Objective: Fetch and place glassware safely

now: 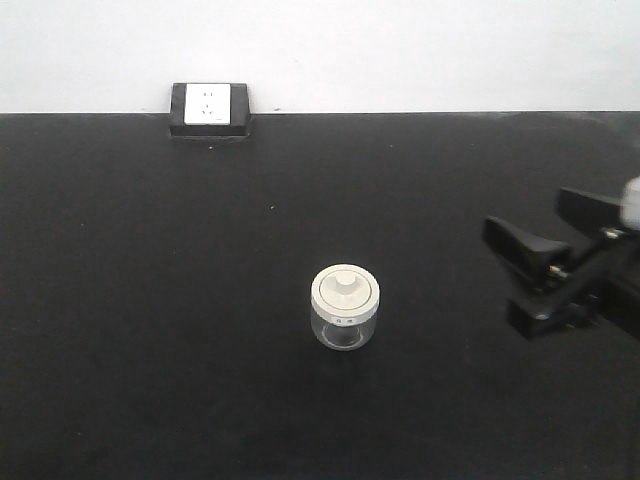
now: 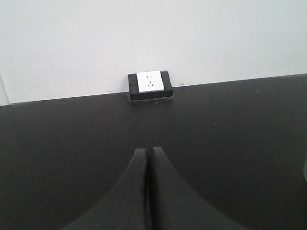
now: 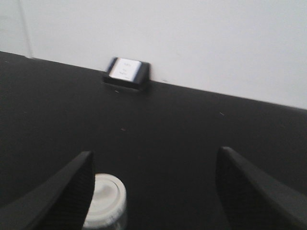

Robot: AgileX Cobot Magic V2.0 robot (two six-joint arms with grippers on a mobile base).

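The glassware is a small clear jar (image 1: 345, 308) with a cream-white knobbed lid, standing upright on the black table (image 1: 150, 320) near the middle. My right gripper (image 1: 500, 268) hovers at the right edge of the front view, open wide and well to the right of the jar. In the right wrist view the jar (image 3: 108, 199) shows low down, just inside the left finger and partly hidden by it, with the right gripper (image 3: 156, 153) holding nothing. In the left wrist view my left gripper (image 2: 147, 149) is shut and empty over bare table. The front view does not show it.
A black box with a white power socket (image 1: 208, 106) sits at the table's back edge against the white wall. The socket (image 2: 149, 84) lies straight ahead of the left gripper. From the right wrist, the socket (image 3: 125, 72) is ahead and to the left.
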